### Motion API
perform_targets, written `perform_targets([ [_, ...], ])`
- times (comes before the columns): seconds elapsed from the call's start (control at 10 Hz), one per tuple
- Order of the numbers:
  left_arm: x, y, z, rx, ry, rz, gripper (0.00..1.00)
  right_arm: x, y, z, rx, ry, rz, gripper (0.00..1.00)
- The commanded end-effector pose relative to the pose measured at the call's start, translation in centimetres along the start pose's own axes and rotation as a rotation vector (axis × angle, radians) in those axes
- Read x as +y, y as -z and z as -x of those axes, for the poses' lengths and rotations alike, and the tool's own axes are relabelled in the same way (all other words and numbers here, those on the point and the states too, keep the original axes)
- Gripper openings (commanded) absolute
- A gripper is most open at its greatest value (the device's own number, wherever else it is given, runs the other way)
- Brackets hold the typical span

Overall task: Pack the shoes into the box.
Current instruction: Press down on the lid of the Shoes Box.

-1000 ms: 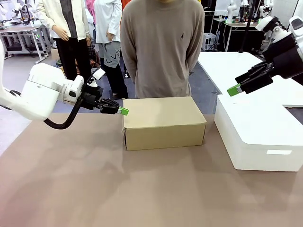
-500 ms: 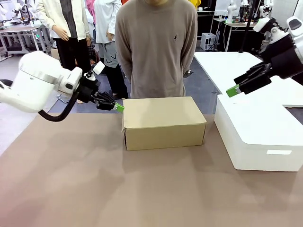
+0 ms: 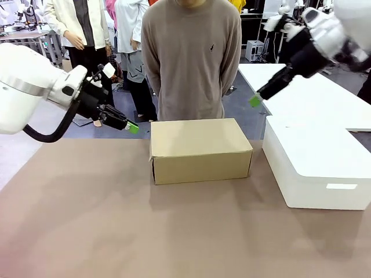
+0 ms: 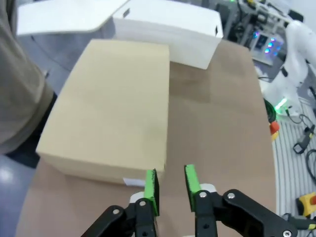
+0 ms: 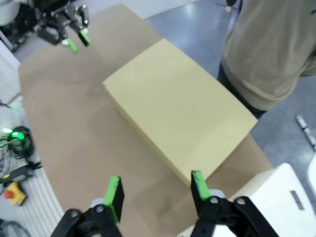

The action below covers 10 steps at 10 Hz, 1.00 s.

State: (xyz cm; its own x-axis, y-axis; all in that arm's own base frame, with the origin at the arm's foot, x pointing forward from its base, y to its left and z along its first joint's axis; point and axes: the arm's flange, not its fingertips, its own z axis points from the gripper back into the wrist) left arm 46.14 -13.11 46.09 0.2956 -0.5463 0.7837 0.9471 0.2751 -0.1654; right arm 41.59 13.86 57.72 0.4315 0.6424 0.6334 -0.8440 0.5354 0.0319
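Nothing looks left to pack — the box (image 3: 200, 149) sits lid-down mid-bench, no shoes outside it. Left hand (image 4: 171, 186) hovers slightly parted, empty; right hand (image 5: 155, 191) gapes wide, empty.

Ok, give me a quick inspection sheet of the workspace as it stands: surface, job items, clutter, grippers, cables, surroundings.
Surface: brown table, bare in front.
Job's things: tan box at the far middle, lid shut; shoes nothing seen.
Clutter: large white box to the robot's right of it.
Grippers: left gripper off the tan box's left end, pads slightly apart, empty; right gripper raised above, open, empty.
Cables: black hose looping under the left wrist.
Surroundings: person in a tan sweater standing behind the box.
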Motion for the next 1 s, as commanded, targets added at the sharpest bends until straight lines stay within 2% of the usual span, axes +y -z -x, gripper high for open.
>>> perform_targets([
  [0.0,-2.4,-1.3,-0.3,0.060,-0.090,-0.046,0.97,-0.7,0.8,-3.0,0.071,0.029,0.038,0.26],
  [0.1,-3.0,-2.0,-0.5,0.088,-0.113,-0.052,1.00,-1.0,1.8,-4.1,0.082,0.028,0.067,0.06],
  [0.2,-3.4,-2.7,-0.7,0.126,-0.129,-0.064,1.00,-1.2,2.9,-5.1,0.092,0.018,0.091,0.00],
  [0.6,-4.7,-5.0,-1.4,0.297,-0.162,-0.121,1.00,-2.0,7.7,-8.0,0.148,-0.016,0.132,0.00],
  [0.9,-5.2,-5.0,-1.5,0.414,-0.136,-0.147,1.00,-2.4,9.5,-8.2,0.169,-0.028,0.156,0.00],
])
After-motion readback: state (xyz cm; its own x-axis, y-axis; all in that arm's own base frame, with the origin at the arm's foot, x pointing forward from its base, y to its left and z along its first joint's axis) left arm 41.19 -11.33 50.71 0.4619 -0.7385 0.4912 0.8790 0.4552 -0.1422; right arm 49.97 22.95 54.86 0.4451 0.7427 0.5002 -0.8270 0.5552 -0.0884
